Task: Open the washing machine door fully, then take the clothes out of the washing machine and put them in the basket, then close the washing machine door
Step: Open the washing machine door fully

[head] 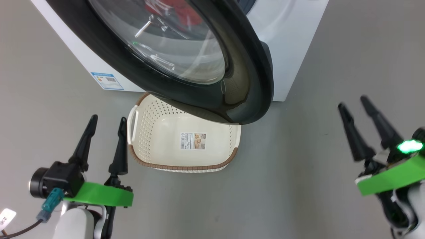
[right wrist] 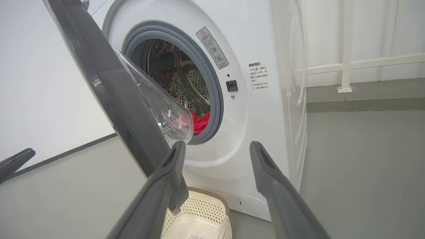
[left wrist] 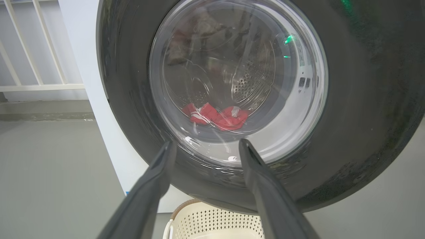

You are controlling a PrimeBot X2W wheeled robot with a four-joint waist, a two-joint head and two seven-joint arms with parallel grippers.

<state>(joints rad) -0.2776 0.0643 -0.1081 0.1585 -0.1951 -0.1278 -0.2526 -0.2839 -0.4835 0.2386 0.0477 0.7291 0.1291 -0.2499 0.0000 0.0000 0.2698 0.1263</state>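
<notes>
The door (head: 252, 83) hides part of the basket (head: 186, 167) mid-frame; the clothes (left wrist: 215, 118) blur red, perhaps two. My left gripper (head: 109, 118) and right gripper (head: 353, 101) gape empty.

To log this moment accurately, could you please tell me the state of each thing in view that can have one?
washing machine door: partly open, not fully.
clothes: inside the washing machine.
basket: empty, upright on the floor, partly under the door.
left gripper: jaws open, holding nothing.
right gripper: jaws open, holding nothing.
</notes>
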